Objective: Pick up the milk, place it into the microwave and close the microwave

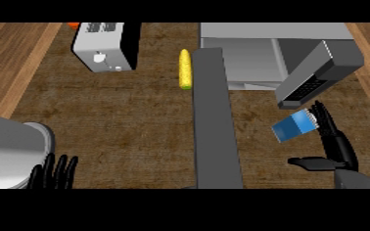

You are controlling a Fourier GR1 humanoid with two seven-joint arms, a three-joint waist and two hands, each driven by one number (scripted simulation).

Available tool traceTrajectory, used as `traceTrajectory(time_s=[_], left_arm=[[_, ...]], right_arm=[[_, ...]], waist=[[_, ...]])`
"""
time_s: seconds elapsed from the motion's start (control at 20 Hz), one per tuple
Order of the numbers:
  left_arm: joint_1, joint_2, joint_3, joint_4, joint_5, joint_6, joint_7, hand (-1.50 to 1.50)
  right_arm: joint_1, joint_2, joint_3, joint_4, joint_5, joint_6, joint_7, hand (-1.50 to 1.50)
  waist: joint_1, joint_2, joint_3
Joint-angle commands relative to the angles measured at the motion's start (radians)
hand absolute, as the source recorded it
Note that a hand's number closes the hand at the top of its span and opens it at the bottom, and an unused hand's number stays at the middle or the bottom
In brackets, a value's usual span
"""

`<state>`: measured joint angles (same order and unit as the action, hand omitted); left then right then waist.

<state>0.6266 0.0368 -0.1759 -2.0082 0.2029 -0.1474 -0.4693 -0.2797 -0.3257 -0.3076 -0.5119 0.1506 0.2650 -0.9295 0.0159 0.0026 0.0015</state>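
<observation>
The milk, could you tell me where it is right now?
In the head view the milk is at the right, by the right hand, just below the microwave control panel.

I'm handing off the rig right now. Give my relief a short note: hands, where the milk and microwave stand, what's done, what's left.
Right hand: open, fingers straight beside the milk, not curled round it.
Left hand: open, resting at the lower left edge.
Milk stands upright on the counter in front of the microwave, whose door is open.
Done: nothing yet.
Left: grasp milk, place inside, close door.

Single head view, steeply downward over the counter [130, 127], forearms entering from the lower edge
</observation>
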Motion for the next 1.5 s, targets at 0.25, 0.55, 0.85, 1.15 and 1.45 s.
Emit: traceTrajectory(time_s=[0.25, 0.55, 0.85, 1.15, 1.45], left_arm=[[-0.001, 0.044, 0.065, -0.020, 0.057, -0.026, 0.022, -1.50], [0.010, 0.010, 0.024, 0.042, 0.017, -0.030, -0.042, -1.50], [0.053, 0.030, 0.019, 0.005, 0.018, -0.048, -0.045, -1.50], [0.065, 0.016, 0.000, 0.005, -0.011, -0.032, -0.055, -1.50], [0.054, 0.029, 0.022, -0.003, 0.043, -0.060, -0.045, -1.50]], right_arm=[[-0.047, 0.005, 0.036, 0.095, 0.017, 0.058, -0.165, -1.50], [-0.107, 0.013, 0.021, 0.139, -0.023, 0.067, -0.110, -1.50], [-0.143, 0.043, 0.004, 0.196, -0.030, -0.045, -0.153, -1.50], [-0.201, 0.059, 0.023, 0.197, 0.016, -0.190, -0.147, 1.50], [-0.188, 0.089, -0.025, 0.226, -0.015, -0.278, -0.211, 1.50]], waist=[[0.000, 0.000, 0.000], [0.001, 0.000, 0.000], [0.006, 0.002, 0.001], [0.014, 0.004, 0.001], [0.009, 0.003, 0.001]])
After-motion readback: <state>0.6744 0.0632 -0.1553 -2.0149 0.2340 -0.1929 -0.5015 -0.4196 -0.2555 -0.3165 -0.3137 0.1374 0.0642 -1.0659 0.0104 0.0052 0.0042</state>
